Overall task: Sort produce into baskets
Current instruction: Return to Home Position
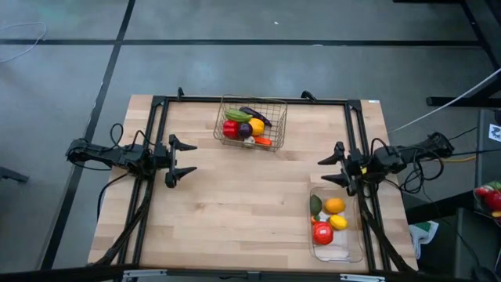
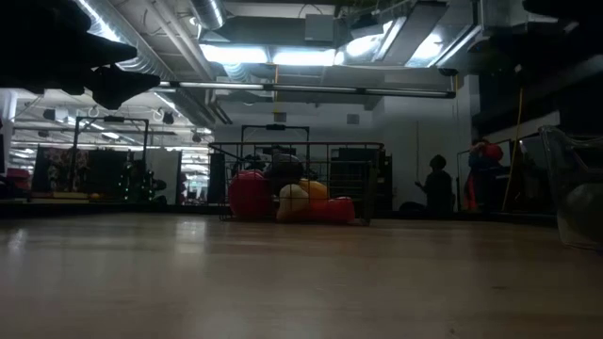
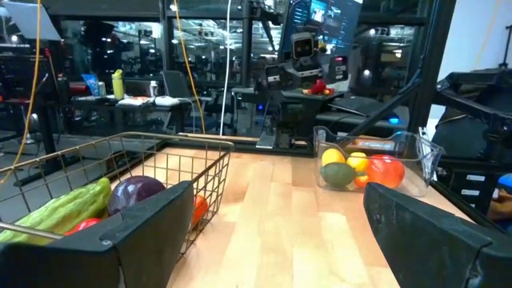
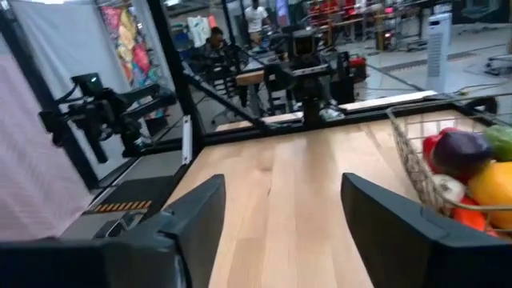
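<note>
The wire-mesh basket [image 1: 252, 123] stands at the table's far middle, holding several toy pieces: red, green, purple, yellow and orange. It also shows in the left wrist view [image 3: 120, 188] and the right wrist view [image 4: 448, 172]. The clear plastic tray [image 1: 335, 223] stands near the right front edge with a green, an orange, a yellow and a red piece; it shows in the left wrist view [image 3: 416, 160] too. My left gripper [image 1: 182, 159] is open and empty at the table's left. My right gripper [image 1: 329, 170] is open and empty at the right, just beyond the tray.
A black frame [image 1: 250, 100] runs along the table's far edge and down both sides by the arms. Bare wood [image 1: 235, 211] lies between the two grippers and toward the front edge. More toy produce [image 1: 491, 197] lies off the table at the right.
</note>
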Robot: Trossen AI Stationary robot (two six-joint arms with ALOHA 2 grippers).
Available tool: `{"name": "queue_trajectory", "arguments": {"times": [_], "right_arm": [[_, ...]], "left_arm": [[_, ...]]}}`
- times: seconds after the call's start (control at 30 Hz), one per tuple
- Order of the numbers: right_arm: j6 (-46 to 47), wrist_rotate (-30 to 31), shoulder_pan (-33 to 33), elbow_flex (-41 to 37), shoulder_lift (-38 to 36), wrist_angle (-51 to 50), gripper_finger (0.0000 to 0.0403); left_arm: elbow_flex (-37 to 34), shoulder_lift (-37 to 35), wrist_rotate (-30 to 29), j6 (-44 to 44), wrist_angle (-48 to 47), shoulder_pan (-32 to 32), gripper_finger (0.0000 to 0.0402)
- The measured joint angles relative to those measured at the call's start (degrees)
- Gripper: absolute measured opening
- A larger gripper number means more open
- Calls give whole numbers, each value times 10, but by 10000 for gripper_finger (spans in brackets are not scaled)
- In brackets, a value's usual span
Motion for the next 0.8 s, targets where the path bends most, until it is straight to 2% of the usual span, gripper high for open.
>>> {"name": "queue_trajectory", "arguments": {"times": [0.1, 0.23, 0.6, 0.8], "right_arm": [[-4, -51, -32, -15, -15, -2, 234], [0, -74, -64, -38, -34, -1, 214], [15, -90, -82, -100, -130, -2, 172], [14, -85, -82, -106, -130, -4, 165]], "left_arm": [[0, 0, 0, 0, 0, 0, 363], [0, 0, 0, 0, 0, 0, 363], [0, 0, 0, 0, 0, 0, 363], [0, 0, 0, 0, 0, 0, 363]]}}
